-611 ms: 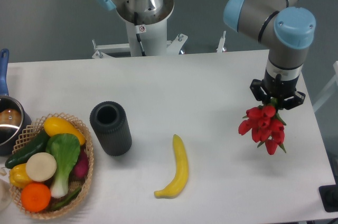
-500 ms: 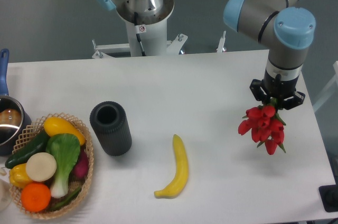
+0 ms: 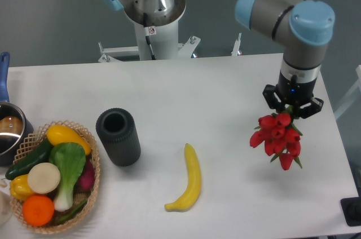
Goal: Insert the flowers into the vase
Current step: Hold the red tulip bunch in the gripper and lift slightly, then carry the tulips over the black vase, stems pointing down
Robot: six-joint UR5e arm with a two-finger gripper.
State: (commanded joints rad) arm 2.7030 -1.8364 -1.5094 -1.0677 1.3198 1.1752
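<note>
A white bench (image 3: 225, 81) seen from above, with a robot arm reaching in from the far right corner. The arm's gripper (image 3: 292, 106) points straight down over the right side of the bench and is closed on the stems of the flowers (image 3: 276, 137), a bunch of red tulip buds with a few green leaves showing at the top and bottom. The bunch hangs below the gripper, clear of the bench surface, near the right edge and about midway between the far and near edges.

The vase (image 3: 118, 136), a dark ribbed cylinder with a round open mouth, stands upright on the left half of the bench, well apart from the flowers. Its mouth is dark inside.

Between the vase and the flowers, toward the near edge, lies a yellow banana (image 3: 189, 180), curved and running roughly from far to near.

At the near left corner sits a wicker basket (image 3: 90, 177) just beside the vase, filled with toy produce: an orange, a yellow pepper, a cucumber, a leafy green vegetable and others. At the left edge, behind the basket, a steel pot (image 3: 8, 132) with a blue handle is partly cut off by the frame.
</note>
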